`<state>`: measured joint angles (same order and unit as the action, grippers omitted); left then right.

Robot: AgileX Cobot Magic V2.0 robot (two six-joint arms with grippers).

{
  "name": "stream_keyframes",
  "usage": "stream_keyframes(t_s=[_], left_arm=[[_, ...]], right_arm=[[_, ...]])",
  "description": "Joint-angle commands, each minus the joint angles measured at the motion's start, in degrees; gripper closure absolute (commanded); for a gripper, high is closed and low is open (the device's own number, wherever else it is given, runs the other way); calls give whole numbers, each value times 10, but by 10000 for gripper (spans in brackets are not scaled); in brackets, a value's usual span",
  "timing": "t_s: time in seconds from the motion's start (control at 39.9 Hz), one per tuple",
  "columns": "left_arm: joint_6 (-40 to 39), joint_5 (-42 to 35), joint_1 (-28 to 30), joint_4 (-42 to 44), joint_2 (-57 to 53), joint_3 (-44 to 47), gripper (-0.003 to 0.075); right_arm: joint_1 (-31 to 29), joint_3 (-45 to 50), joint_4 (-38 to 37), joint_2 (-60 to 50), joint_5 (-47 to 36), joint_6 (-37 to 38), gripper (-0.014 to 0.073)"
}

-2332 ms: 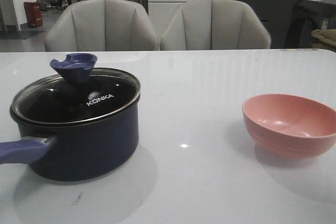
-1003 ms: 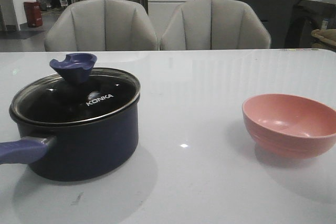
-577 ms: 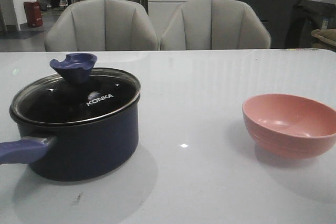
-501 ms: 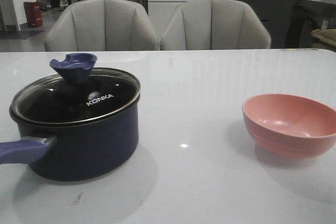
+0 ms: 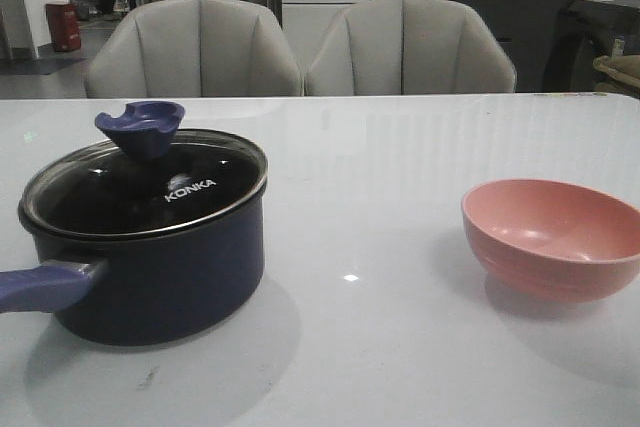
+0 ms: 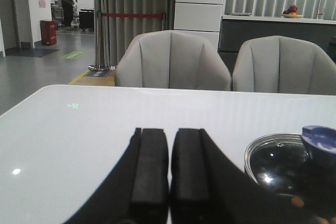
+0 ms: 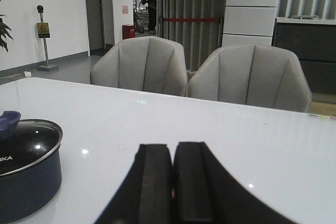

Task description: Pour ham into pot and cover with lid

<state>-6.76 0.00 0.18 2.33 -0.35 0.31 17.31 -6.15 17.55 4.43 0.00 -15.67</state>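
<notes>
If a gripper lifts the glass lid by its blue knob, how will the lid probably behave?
The lid looks rigid and probably breakable: glass within a steel rim. The flared blue knob should resist slipping downward. Gripped at its centre, it would probably hang level.

Glass lid (image 5: 150, 184) with a steel rim; glossy white table (image 5: 400, 167) (mirror-like); matt pink bowl (image 5: 553, 237).

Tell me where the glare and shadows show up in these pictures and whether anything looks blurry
Front view: a small bright glint on the table, soft shadows under the pot and the pink bowl, highlights on the lid. Left wrist view: the shut left gripper is dark and soft. Right wrist view: small glints on the tabletop, and the shut right gripper is equally dark.
</notes>
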Motion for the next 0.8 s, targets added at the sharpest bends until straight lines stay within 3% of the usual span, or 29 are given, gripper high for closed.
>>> stream_keyframes(t_s=[0.0, 0.18, 0.25, 0.55, 0.78], left_arm=[[-6, -41, 2, -1, -12, 18, 607], [-6, -41, 2, -1, -12, 18, 607], [-6, -41, 2, -1, -12, 18, 607], [-6, -41, 2, -1, -12, 18, 607], [-6, -41, 2, -1, -11, 18, 607]], right_arm=[[2, -17, 0, 6, -42, -4, 442], [0, -7, -7, 6, -48, -4, 442], [-15, 1, -53, 6, -44, -1, 442], [-156, 76, -192, -54, -44, 183, 442], [-170, 82, -194, -60, -3, 202, 442]])
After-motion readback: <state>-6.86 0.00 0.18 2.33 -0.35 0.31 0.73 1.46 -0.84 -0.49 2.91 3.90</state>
